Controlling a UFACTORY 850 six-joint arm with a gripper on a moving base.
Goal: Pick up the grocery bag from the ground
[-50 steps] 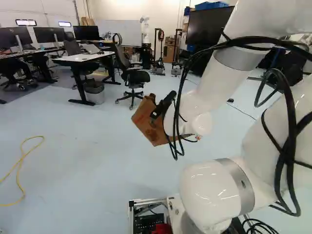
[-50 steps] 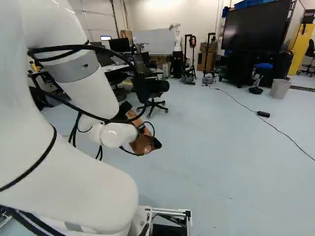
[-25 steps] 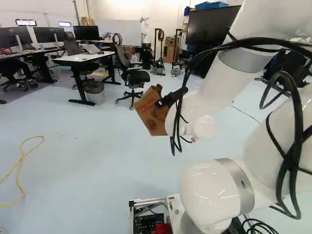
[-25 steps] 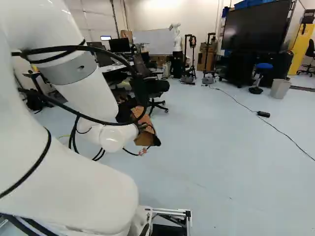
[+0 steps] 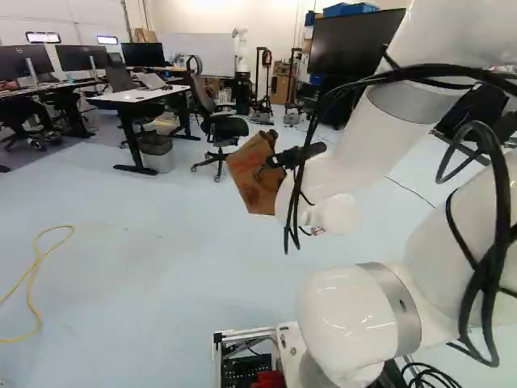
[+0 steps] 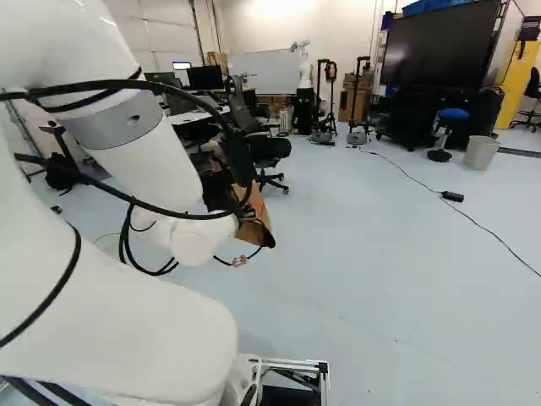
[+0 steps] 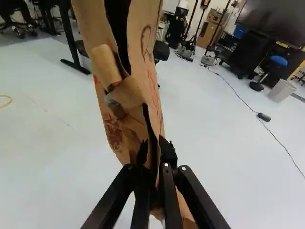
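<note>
"Item one?"
"Brown paper bag (image 5: 252,182): tilting, mouth gaping, and seemingly hanging above the floor (image 5: 145,267)."
"Item two, holding it?"
"Black gripper (image 7: 155,155): jaws standing nearly together, pinching the bag's paper between them."
"Purpose?"
"Presumably bearing the bag's weight by that pinched paper, which is leaving the mouth unsupported and gaping."

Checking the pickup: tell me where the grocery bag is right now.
The grocery bag is gripped in the end effector, above the floor; in the left base view, it's just right of the nearest office chair.
</note>
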